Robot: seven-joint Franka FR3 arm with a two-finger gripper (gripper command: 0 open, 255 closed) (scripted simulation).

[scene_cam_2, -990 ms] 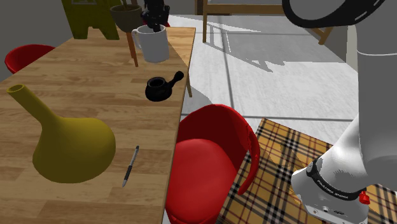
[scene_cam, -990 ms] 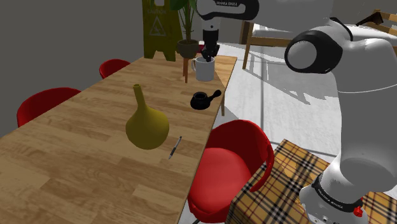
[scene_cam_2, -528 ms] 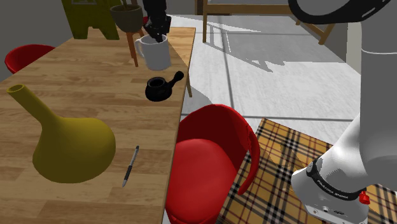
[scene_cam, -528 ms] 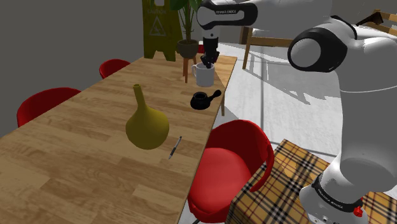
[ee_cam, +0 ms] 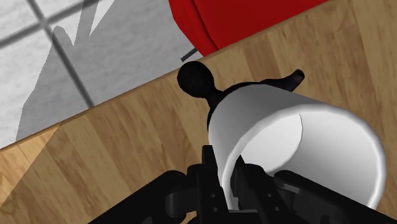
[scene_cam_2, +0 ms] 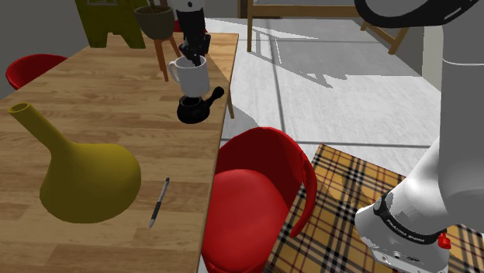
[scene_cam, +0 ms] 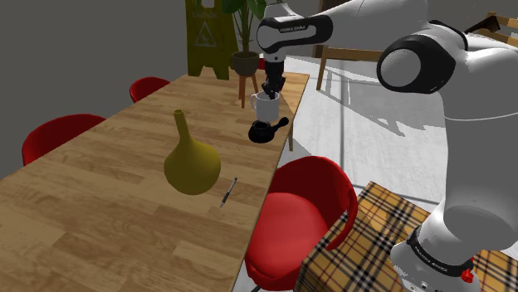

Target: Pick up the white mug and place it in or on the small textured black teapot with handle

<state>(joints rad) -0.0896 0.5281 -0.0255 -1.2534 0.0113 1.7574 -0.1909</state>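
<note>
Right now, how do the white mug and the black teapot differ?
The mug is white with a loop handle; the teapot is black with a straight stick handle. The mug hangs clasped by the gripper, while the teapot sits on the wooden table. Both are handled vessels near the table's edge.

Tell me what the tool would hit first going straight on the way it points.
Pointing down, the tool would press the white mug it clasps onto the black teapot, seemingly directly below.
</note>
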